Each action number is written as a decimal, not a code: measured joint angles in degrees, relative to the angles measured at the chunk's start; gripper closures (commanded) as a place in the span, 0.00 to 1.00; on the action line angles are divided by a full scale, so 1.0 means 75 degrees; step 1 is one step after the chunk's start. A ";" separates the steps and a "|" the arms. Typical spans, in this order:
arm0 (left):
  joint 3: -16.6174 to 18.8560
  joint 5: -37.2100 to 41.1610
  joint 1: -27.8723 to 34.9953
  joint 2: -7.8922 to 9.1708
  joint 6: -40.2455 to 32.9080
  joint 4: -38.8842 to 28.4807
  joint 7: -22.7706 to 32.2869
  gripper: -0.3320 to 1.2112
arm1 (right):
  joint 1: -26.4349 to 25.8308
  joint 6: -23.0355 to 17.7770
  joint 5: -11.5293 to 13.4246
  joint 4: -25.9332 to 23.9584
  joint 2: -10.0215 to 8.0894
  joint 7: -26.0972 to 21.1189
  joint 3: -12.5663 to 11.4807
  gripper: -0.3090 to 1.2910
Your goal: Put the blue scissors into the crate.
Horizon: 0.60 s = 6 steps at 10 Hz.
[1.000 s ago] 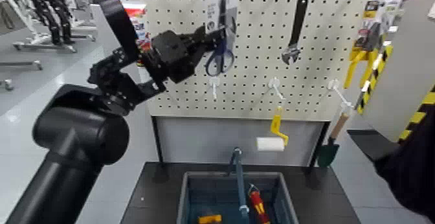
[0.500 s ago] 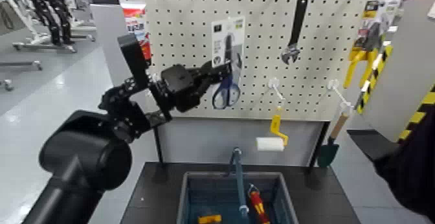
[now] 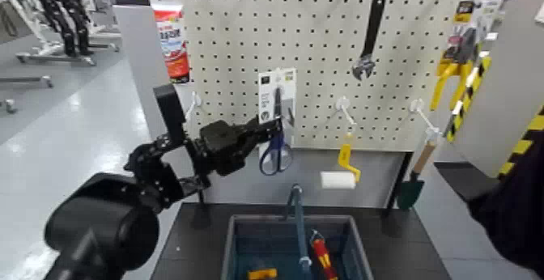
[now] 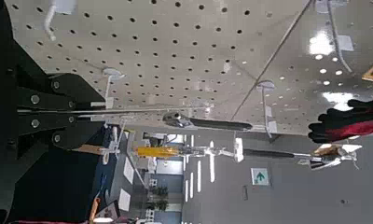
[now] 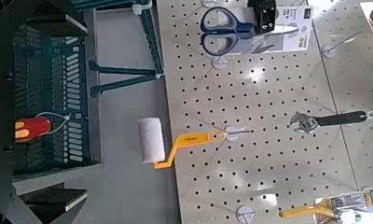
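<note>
L grpr (image 3: pixel 269 127) clamped on blue-handled scissors (image 3: pixel 276 157), loops at 6 o'clock, crate (image 3: pixel 363 247) approx 5-6 o'clock below; R grpr (image 5: pixel 62 114) waited facing pegboard (image 3: pixel 235 73), fingers apart.

Mock retail display in a robotics lab or test area: a perforated pegboard (image 3: pixel 235 48) with carded tools (image 3: pixel 467 40) on hooks, as in a hardware shop; behind it, wheeled metal stands (image 3: pixel 69 36) on a glossy grey floor (image 3: pixel 81 105) and yellow-black hazard tape (image 3: pixel 473 89).
</note>
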 measured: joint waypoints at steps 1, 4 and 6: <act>0.0032 0.0003 0.0114 0.0016 0.0090 0.0011 -0.0012 0.98 | 0.0000 0.0004 0.0000 0.0000 0.0000 0.0000 0.0000 0.25; 0.0146 -0.0004 0.0414 0.0025 0.0348 0.0030 -0.0053 0.98 | -0.0001 0.0009 0.0000 0.0000 0.0000 0.0000 0.0000 0.25; 0.0150 -0.0043 0.0505 0.0021 0.0430 0.0202 -0.0133 0.98 | -0.0010 0.0009 0.0000 0.0002 0.0000 0.0003 -0.0007 0.25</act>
